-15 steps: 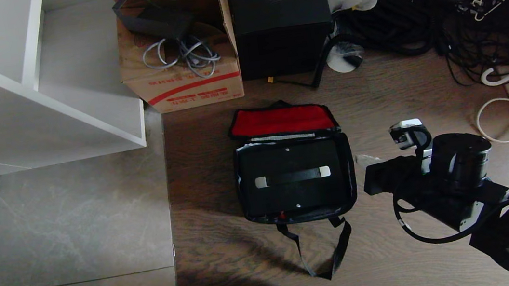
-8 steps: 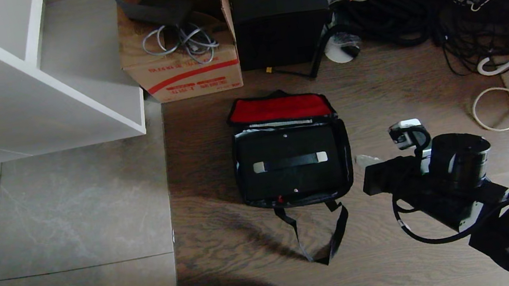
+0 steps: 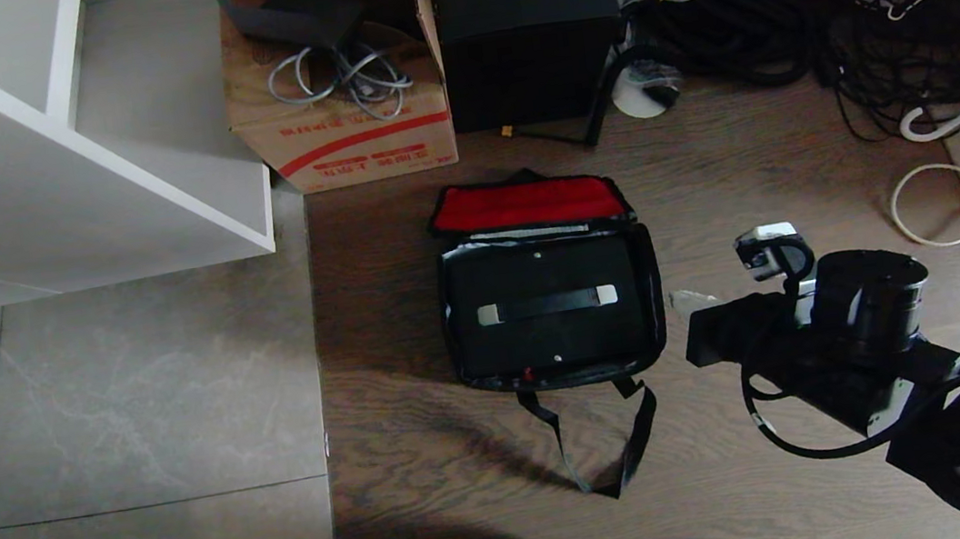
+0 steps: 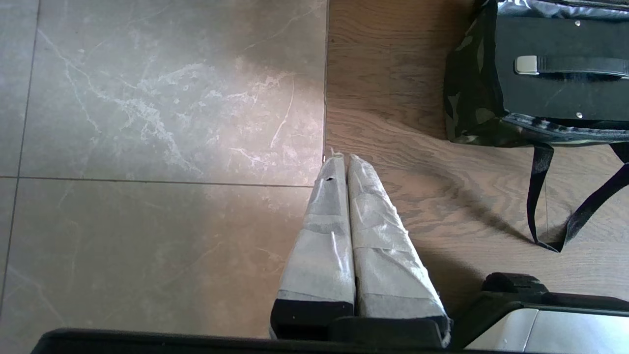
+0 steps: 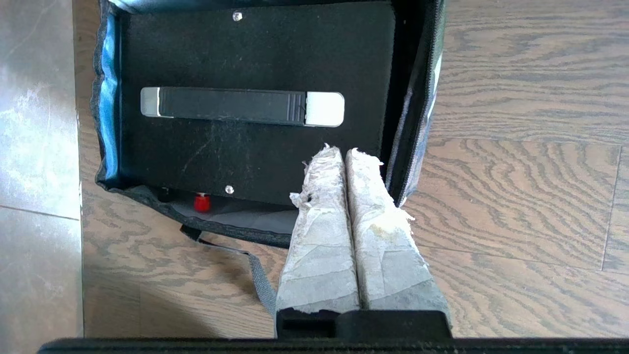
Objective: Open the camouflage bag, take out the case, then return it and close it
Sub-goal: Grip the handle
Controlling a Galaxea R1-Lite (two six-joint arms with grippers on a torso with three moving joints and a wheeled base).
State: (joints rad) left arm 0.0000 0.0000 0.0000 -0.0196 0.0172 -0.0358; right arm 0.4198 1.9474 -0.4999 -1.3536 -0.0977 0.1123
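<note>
With the camouflage bag [image 3: 555, 311] lying flap-open on the wooden floor [image 3: 725, 477] and the black case [image 3: 545, 305] seated flat inside it, the step in hand looks to be either lifting the case out or folding the flap back over; which one cannot be told. For a lift, the best hold is likely the strap handle [image 5: 231, 105] across the case's top, taken crosswise and drawn straight up so the soft bag walls do not drag along. For closing, the red-lined flap [image 3: 527, 203] at the far edge should be pinched at its middle and brought toward the robot over the case.

Seen from the head view, the right gripper [image 5: 343, 153] hangs just off the bag's right side, apart from it; in its own wrist view its taped fingers [image 5: 322, 236] are pressed together, holding nothing, their tips above the case's near right corner beside the zip edge. A small red tab [image 5: 200, 202] shows at the case's near edge. The left gripper [image 4: 343, 162], likewise pressed together and empty, sits parked above the seam between tile and wood, well apart from the bag.
</note>
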